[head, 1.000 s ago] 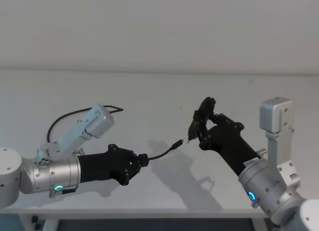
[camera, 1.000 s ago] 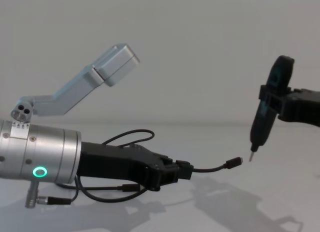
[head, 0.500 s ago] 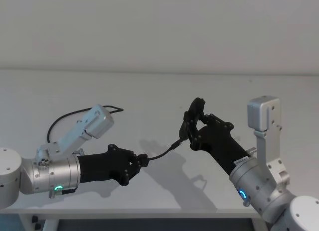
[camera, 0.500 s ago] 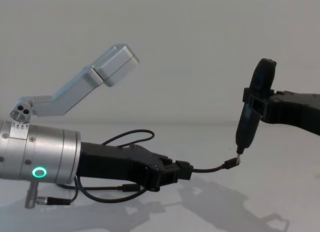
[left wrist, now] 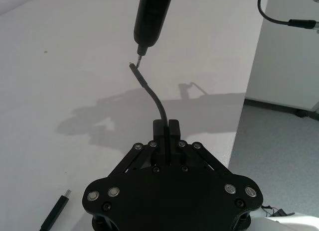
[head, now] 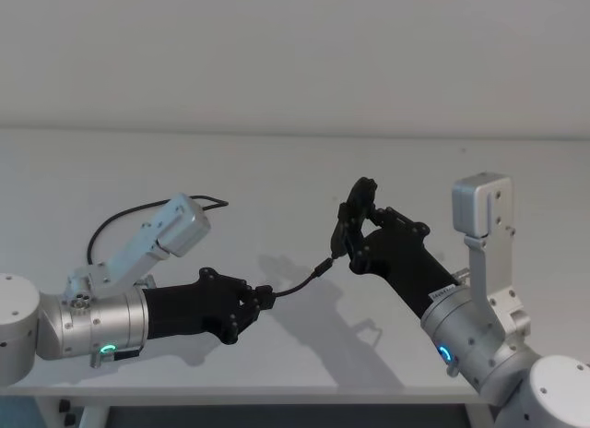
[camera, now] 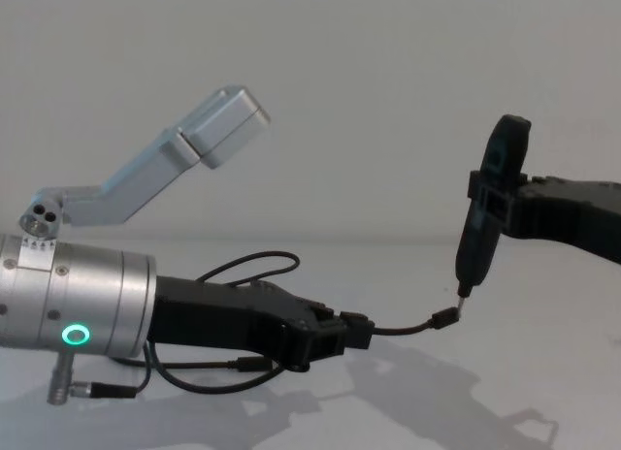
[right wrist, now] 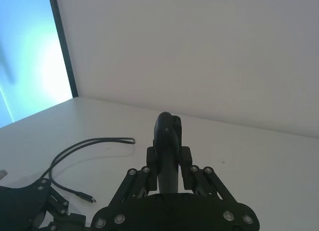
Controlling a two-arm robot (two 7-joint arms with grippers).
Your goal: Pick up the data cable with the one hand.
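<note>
The data cable [head: 297,285] is a thin black lead. My left gripper [head: 262,297], the one hand with the green ring, is shut on it near one end. It holds the cable above the table, as the chest view also shows for the left gripper [camera: 357,332]. The free plug [camera: 446,317] sticks out to the right. The rest of the cable [right wrist: 84,146] loops back over the table. My right gripper [head: 361,240] is shut on a slim black pointed tool [camera: 485,227]. The tool's tip sits right at the plug [left wrist: 133,65].
A short black lead with a silver cylindrical plug [camera: 87,390] lies below my left arm. A flat plug [left wrist: 55,218] rests on the white table [head: 277,170]. The table's front edge [head: 277,387] runs close under both arms.
My right gripper has moved left and slightly down with the pointed tool, bringing its tip from a gap away onto the cable's free plug. The left gripper has kept still.
</note>
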